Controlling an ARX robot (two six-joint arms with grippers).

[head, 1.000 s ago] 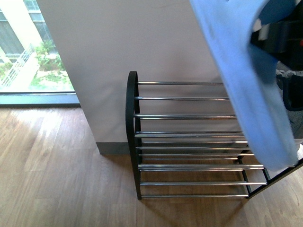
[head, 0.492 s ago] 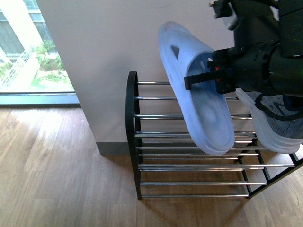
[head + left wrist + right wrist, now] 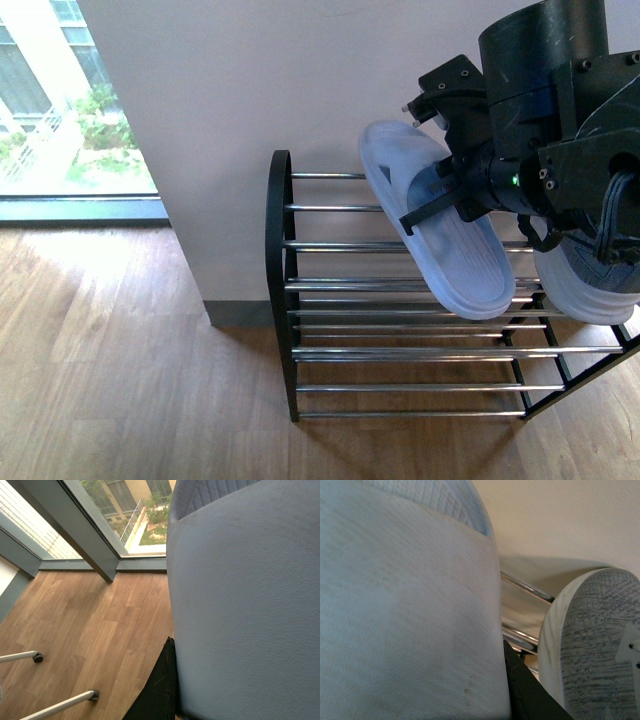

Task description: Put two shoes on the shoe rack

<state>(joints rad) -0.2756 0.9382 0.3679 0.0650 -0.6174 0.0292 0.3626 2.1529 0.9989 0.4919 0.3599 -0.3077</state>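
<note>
My right gripper (image 3: pixel 432 205) is shut on a pale blue slide (image 3: pixel 450 240) and holds it tilted, sole down, just above the top chrome rods of the shoe rack (image 3: pixel 400 285). A grey knit sneaker (image 3: pixel 585 285) rests on the rack to its right. The right wrist view shows that slide (image 3: pixel 405 605) against a black finger (image 3: pixel 525 695), with the sneaker (image 3: pixel 590 650) and the rack's rods (image 3: pixel 525 587) beyond. In the left wrist view a second pale blue slide (image 3: pixel 245 600) fills the right half of the picture, with my left gripper (image 3: pixel 172 675) shut on it; one finger (image 3: pixel 157 690) shows.
The rack's black frame (image 3: pixel 278 250) stands against a pale wall (image 3: pixel 250 100). Wood floor (image 3: pixel 120 350) spreads to the left, up to a floor-level window (image 3: pixel 60 120). White chair legs with casters (image 3: pixel 30 656) stand on the floor in the left wrist view.
The slide in the front view went from close to the camera down and away to the rack's top shelf, and the dark right arm came further into view.
</note>
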